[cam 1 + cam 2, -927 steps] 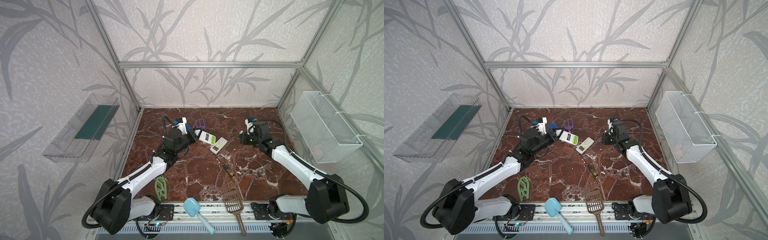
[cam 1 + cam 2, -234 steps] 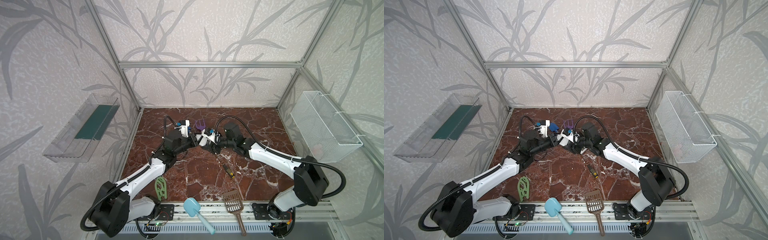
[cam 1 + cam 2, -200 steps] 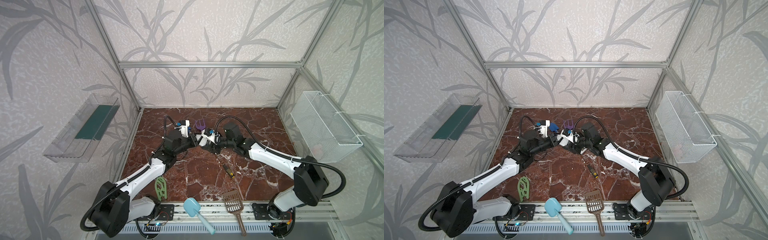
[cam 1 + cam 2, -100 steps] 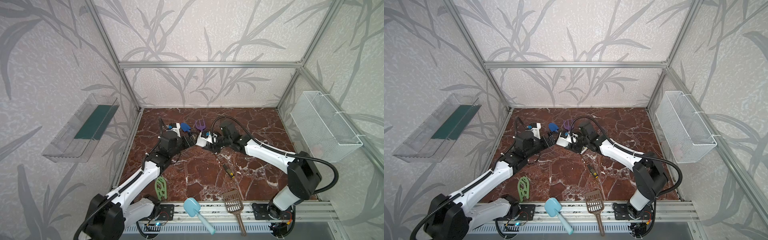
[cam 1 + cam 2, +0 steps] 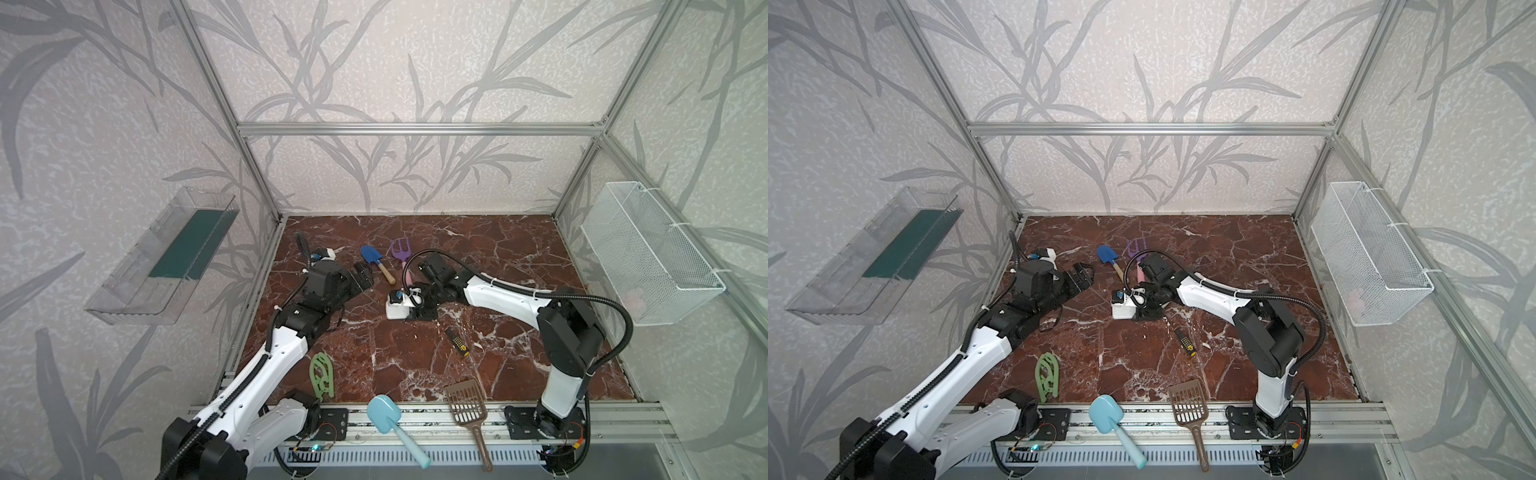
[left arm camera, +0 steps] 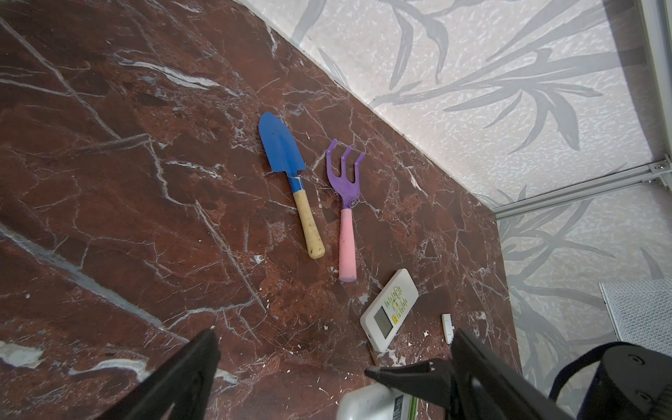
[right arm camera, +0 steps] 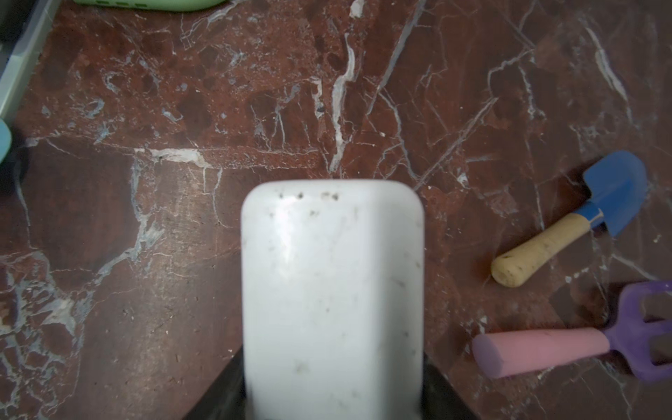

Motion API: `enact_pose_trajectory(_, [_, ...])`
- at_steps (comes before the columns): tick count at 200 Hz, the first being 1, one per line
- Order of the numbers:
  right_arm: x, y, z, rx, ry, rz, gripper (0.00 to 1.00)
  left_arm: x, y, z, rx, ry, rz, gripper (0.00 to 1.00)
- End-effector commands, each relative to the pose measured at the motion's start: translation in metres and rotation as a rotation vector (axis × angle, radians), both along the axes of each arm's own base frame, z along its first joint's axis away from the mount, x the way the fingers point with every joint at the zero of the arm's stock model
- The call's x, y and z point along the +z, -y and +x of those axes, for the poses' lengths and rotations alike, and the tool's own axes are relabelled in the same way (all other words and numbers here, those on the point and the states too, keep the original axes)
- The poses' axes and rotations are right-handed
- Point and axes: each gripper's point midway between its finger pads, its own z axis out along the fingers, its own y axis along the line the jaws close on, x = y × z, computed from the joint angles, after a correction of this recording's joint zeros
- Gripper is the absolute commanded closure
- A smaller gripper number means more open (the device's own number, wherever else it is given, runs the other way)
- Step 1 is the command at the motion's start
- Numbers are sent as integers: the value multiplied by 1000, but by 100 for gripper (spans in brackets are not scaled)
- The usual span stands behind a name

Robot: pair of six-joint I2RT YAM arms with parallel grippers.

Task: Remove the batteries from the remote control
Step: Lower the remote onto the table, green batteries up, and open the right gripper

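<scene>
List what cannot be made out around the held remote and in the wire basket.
Batteries: perhaps the green sliver at the left wrist view's bottom edge, cut off.
Held remote: blurred blank side covers the lower middle of the right wrist view; compartment unseen.
Wire basket contents: pale blur behind mesh in both top views.

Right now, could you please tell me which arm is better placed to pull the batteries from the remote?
Left. The right jaws are shut on the remote, so that arm is busy; the left jaws stand open and empty nearby, free to pick.
</scene>
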Motion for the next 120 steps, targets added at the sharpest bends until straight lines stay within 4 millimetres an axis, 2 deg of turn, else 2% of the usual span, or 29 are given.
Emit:
enact_pose_trajectory(1, [-6, -6, -4, 49, 3, -41, 47, 1, -7, 0, 15, 10, 32, 0])
enact_pose_trajectory(45, [-32, -6, -4, 79, -22, -161, 44, 0, -7, 0, 17, 21, 20, 1])
enact_pose_trajectory(120, [-61, 1, -5, 89, -91, -274, 40, -1, -8, -1, 21, 25, 11, 1])
